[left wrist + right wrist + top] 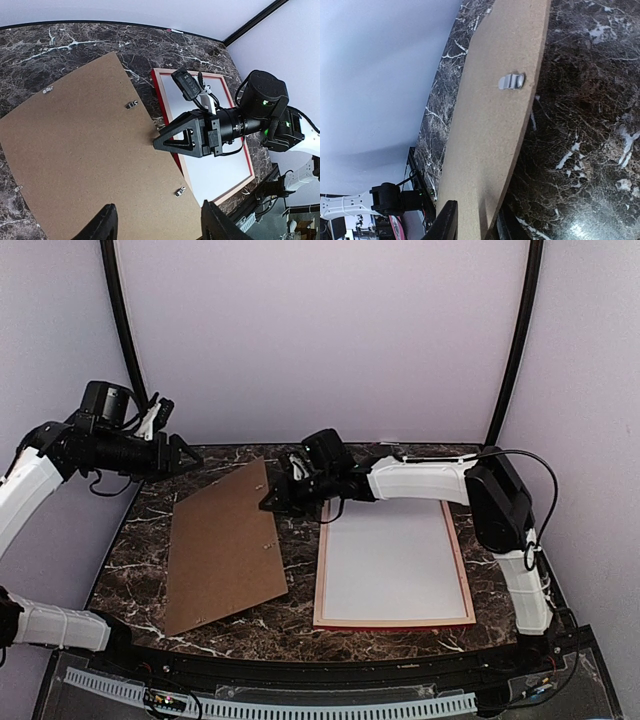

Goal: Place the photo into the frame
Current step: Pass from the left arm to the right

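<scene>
Right wrist view shows right pincer [475, 227] clamping backing board [490, 125] edge; overhead hides it; left pincer [159, 207] spread, empty.

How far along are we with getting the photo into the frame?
Apparently done: a white sheet lies inside the frame, possibly the photo face down, though I cannot confirm that. In hand: the right end effector has its fingers on either side of the edge of the backing board. The left end effector hangs open and empty. Left to do: setting the board over the frame.
</scene>
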`<action>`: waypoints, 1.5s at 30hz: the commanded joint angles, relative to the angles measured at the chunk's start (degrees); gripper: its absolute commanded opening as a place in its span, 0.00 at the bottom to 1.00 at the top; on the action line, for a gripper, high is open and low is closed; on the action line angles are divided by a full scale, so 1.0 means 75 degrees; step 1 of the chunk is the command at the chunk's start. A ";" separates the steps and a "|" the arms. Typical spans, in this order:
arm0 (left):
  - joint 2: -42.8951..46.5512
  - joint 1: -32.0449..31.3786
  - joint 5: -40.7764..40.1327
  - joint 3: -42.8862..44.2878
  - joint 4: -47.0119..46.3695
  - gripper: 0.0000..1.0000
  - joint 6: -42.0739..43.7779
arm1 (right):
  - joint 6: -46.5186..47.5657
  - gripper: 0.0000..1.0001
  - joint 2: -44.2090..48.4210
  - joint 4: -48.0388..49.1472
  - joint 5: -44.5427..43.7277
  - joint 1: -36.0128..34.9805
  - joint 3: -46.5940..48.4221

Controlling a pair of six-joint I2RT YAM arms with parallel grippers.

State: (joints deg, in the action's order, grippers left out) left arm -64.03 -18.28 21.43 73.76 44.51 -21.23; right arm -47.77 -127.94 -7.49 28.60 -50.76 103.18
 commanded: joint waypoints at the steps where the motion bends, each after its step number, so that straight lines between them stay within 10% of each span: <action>1: 0.0204 -0.0035 -0.0408 -0.0398 -0.0202 0.59 0.0245 | -0.0242 0.22 -0.0342 0.1399 0.0417 0.0128 -0.0335; 9: 0.0263 -0.0035 -0.0748 -0.1905 -0.1275 0.59 -0.0284 | -0.0645 0.00 -0.0259 0.2438 0.0723 0.0337 -0.1210; 45: -0.1279 0.0106 0.0259 -0.5276 -0.5452 0.62 -0.1352 | -0.0334 0.00 0.4044 0.3142 0.1122 0.2013 -0.6140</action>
State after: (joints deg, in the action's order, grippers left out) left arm -73.19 -17.85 22.20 35.64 6.76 -31.70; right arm -51.37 -101.27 10.39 35.86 -37.39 58.85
